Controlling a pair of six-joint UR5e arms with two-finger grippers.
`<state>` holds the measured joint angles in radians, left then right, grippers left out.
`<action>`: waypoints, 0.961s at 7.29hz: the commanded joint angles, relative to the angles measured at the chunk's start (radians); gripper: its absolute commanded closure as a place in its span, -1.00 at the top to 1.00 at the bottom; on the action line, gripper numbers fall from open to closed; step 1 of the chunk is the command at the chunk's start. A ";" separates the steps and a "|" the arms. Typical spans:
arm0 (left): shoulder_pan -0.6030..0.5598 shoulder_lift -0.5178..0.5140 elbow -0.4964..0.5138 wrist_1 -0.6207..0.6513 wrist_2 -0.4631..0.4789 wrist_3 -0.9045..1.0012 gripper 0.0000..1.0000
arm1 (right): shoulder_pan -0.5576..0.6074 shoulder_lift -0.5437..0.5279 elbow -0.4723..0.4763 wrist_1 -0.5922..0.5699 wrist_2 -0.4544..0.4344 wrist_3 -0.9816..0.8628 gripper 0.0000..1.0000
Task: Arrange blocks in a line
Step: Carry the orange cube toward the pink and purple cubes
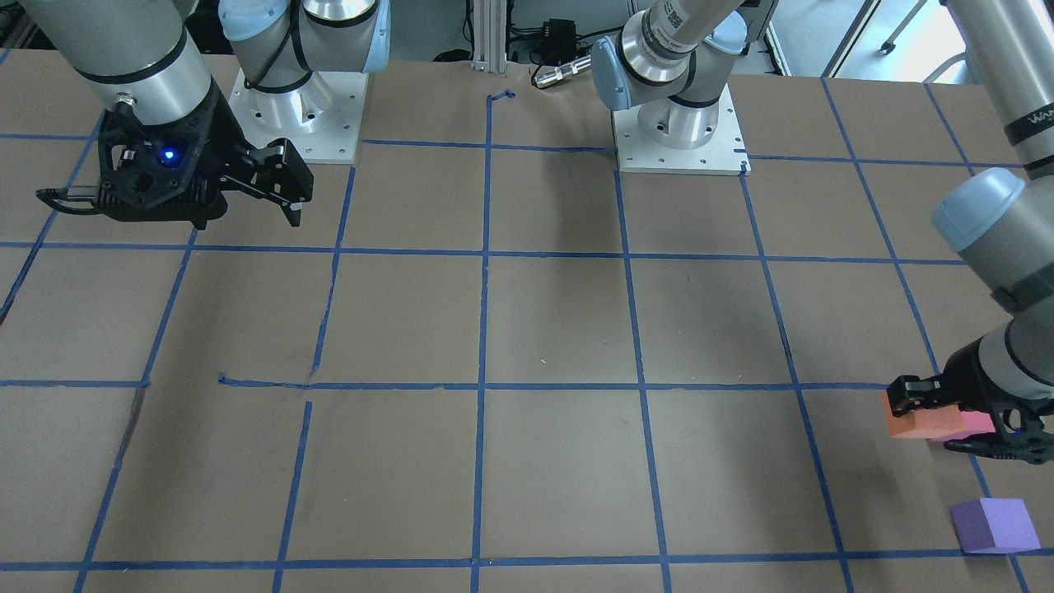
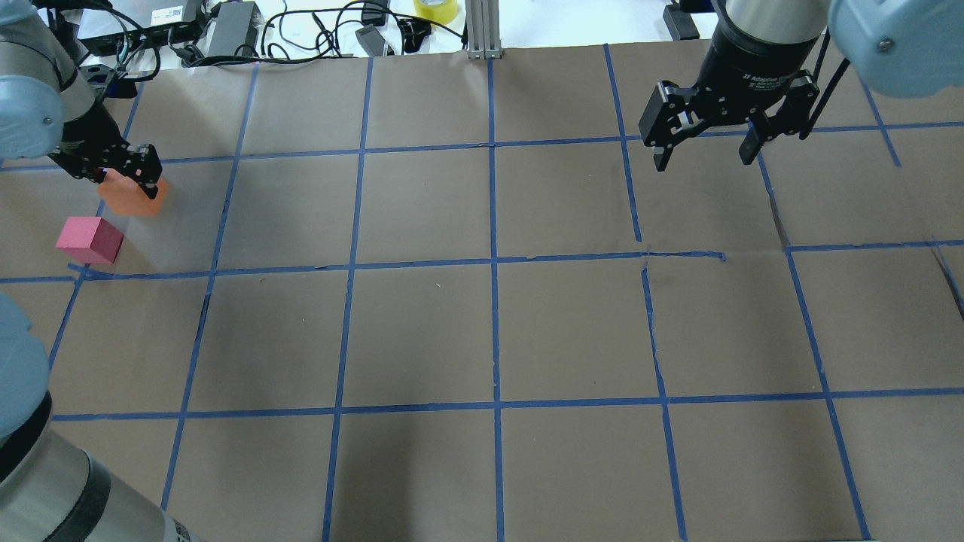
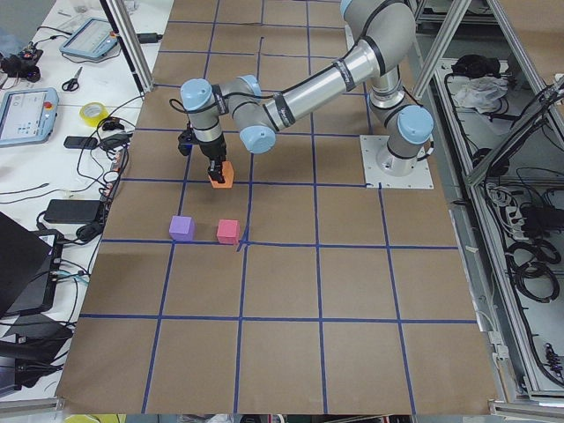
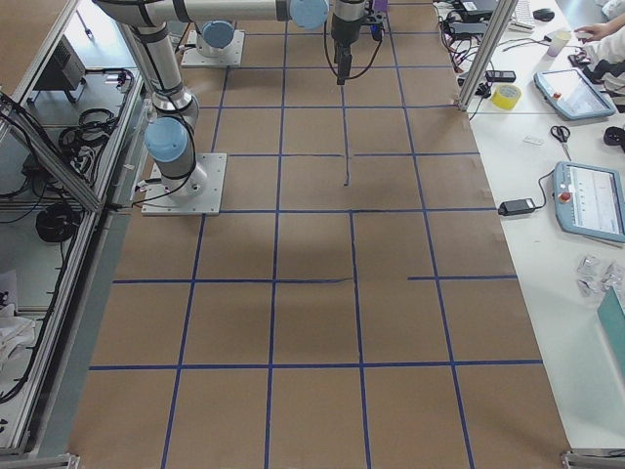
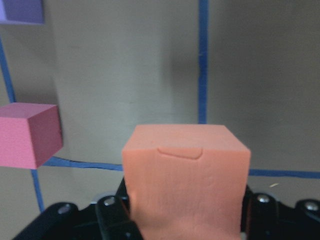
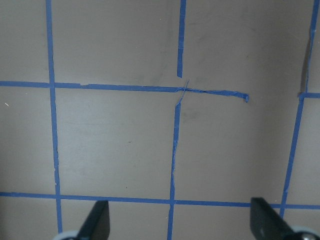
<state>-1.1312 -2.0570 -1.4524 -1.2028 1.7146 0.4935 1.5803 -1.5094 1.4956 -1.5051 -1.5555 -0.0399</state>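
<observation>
My left gripper (image 2: 124, 179) is shut on the orange block (image 2: 137, 199) at the table's far left. The orange block fills the left wrist view (image 5: 186, 175) and shows in the front view (image 1: 921, 422). It is held clear of the table. The pinkish-red block (image 2: 89, 239) lies just nearer the robot and to the left, apart from the orange one (image 5: 27, 134). The purple block (image 1: 993, 525) lies beyond them near the table edge (image 3: 181, 227), hidden under my left gripper in the overhead view. My right gripper (image 2: 704, 154) is open and empty, high over the far right.
Blue tape lines (image 2: 493, 260) mark a grid on the brown table. Cables, boxes and a yellow tape roll (image 2: 435, 9) lie past the far edge by an aluminium post (image 2: 482, 30). The arm bases (image 1: 300, 111) (image 1: 679, 132) stand at the robot's side.
</observation>
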 commanded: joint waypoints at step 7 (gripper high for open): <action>0.152 -0.199 0.190 0.017 -0.067 0.151 -1.00 | 0.003 0.000 0.002 -0.014 0.000 0.000 1.00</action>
<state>-0.9852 -2.2434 -1.2648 -1.1885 1.6474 0.6443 1.5825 -1.5094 1.4971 -1.5182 -1.5559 -0.0399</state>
